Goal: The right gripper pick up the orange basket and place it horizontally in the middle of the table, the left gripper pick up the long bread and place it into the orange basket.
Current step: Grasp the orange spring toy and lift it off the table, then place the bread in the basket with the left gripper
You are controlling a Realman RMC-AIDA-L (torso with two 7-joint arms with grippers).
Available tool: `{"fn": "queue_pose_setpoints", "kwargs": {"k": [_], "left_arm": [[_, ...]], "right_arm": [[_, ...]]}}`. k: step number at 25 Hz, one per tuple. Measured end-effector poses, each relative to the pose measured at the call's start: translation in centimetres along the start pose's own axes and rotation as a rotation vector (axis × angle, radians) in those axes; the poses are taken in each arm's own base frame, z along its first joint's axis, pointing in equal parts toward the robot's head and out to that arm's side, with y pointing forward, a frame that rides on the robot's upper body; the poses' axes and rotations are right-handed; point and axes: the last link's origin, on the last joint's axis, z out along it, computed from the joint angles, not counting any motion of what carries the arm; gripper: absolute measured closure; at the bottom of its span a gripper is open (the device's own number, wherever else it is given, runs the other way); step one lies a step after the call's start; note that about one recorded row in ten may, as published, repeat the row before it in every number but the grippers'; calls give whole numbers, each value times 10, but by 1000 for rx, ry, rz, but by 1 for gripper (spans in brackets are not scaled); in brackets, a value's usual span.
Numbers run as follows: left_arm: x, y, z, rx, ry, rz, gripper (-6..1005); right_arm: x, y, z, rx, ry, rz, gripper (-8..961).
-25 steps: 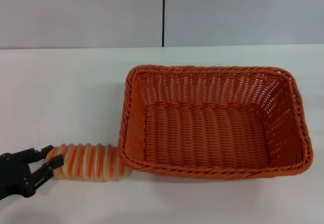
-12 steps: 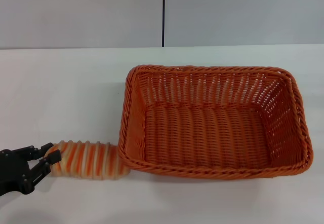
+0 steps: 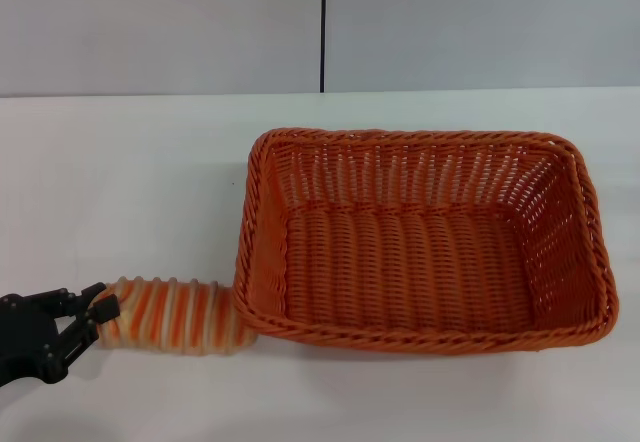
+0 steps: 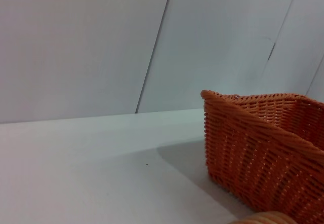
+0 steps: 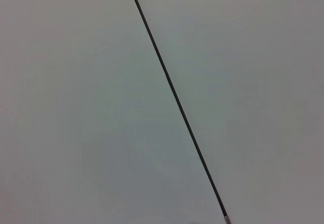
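A: Starting at the far left, at about eight o'clock on the worktop (image 3: pixel 150 192): left claw (image 3: pixel 88 320), black, fingers parted around the outer end of the long bread (image 3: pixel 175 314). Touching the tip, by the look of it; not squeezed down hard, as far as can be judged.

B: And the long bread itself?

A: Lying flat on the worktop, ribbed side up, stretched from the claw toward three o'clock. Far end right against the near-left corner of the orange basket (image 3: pixel 420 237). Outside the basket, not in it.

B: Moving right, then, the basket?

A: Sitting lengthwise across the middle of the worktop, upright, nothing inside. Corner of it visible in the left wrist view too (image 4: pixel 263 148). First half of the task looks done.

B: Right claw?

A: Not in view anywhere; right wrist view only on a plain wall with a dark seam.

B: Step in hand, then?

A: Grasping the loaf. Next: close firmly, lift clear of the braided rim, carry toward three o'clock, lower inside. An end grip on a long loaf may let it droop or swing.

B: Any writing, brands, labels?

A: None readable.
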Motion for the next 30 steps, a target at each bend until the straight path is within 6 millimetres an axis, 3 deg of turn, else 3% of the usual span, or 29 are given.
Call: {"fn": "queue_pose_setpoints", "kwargs": {"k": [10,15,18,22,26,28,30], "left_arm": [[3,-4,-3,16,10,7,837],[15,-20,-27,114,51,33,842],[29,-32,-52,209,132,52,844],[42,-37,-64,268,242,56,847],[61,-30,-52,224,392,66,846],[74,-19,-23,108,457,73,856],[78,-14,-12,62,467,73,857]], "right_arm": [[0,-1,-1,8,-4,2,584],[0,-1,-2,7,-7,3,584],[0,-1,-3,7,-8,3,584],[0,0,-3,8,-8,5,584],[2,1,-4,8,-7,14,584],[4,2,-2,5,-7,25,584],[5,3,-2,3,-7,26,584]]}}
